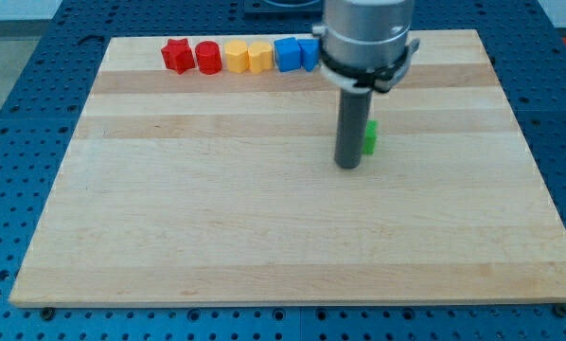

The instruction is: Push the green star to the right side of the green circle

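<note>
My tip [347, 167] rests on the wooden board [217, 227], right of the middle. A green block [370, 137] shows just to the right of the rod and slightly above the tip, close against the rod. Most of it is hidden behind the rod, so I cannot make out its shape. I see only this one green block. Any other green block is hidden, perhaps behind the arm's grey body [366, 38].
A row of blocks lies along the view's top edge of the board: a red star [176, 55], a red circle [208, 57], two yellow blocks [237, 57] [260, 58] and two blue blocks [287, 54] [309, 53], the last partly behind the arm.
</note>
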Robot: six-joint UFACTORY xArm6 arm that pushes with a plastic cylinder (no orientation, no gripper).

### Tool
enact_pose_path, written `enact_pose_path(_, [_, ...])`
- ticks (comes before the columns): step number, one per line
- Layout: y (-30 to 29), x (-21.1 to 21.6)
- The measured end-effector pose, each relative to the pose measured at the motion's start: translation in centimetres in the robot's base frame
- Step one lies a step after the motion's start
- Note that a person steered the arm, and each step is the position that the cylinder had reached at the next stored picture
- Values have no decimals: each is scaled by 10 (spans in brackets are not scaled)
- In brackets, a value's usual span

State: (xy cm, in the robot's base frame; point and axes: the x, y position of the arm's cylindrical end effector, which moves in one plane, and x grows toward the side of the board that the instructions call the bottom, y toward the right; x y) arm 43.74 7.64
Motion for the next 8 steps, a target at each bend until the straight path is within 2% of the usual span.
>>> enact_pose_path(2, [46,-77])
enact_pose_path(5, [49,-87])
enact_pose_path(7, [76,-129])
enact_pose_path(8, [72,-122])
